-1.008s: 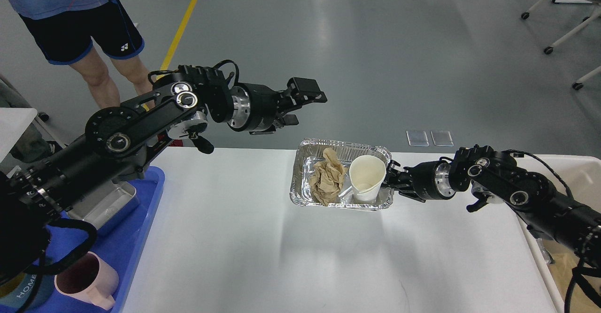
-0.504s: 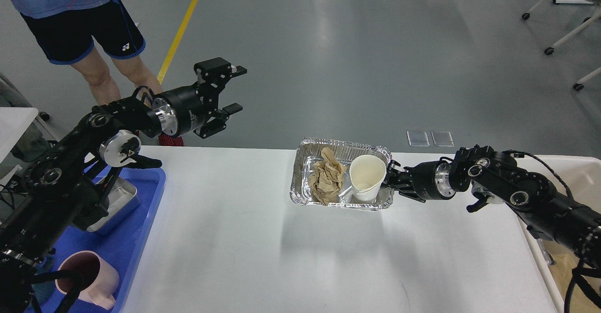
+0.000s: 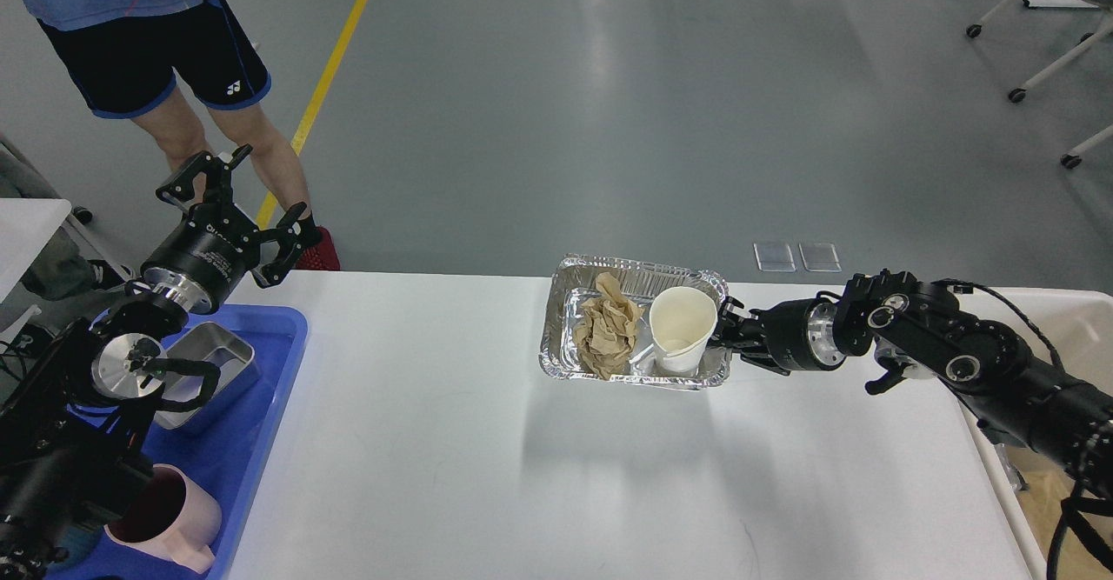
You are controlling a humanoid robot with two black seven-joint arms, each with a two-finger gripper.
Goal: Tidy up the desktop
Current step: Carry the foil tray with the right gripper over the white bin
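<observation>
The white desktop point(image 3: 452, 441) fills the lower part of the head view. A silver foil tray point(image 3: 569, 363) is held in the air above it, near its far edge and holds a crumpled brown paper point(image 3: 609, 328) and a white paper cup point(image 3: 680, 326). My right gripper point(image 3: 727, 335) reaches in from the right and is shut on the foil tray's right rim. My left gripper point(image 3: 248, 199) is open and empty, raised beyond the desktop's far left corner, above the blue tray point(image 3: 278, 363).
The blue tray at the left holds a steel container point(image 3: 217, 363) and a pink mug point(image 3: 169, 515). A beige bin point(image 3: 1074, 328) stands off the right edge. A person's legs point(image 3: 226, 128) stand behind the far left corner.
My left arm has swung far to the left and pulled back, from near the foil tray to over the blue tray, gripper still open. The right gripper and foil tray have barely moved.
</observation>
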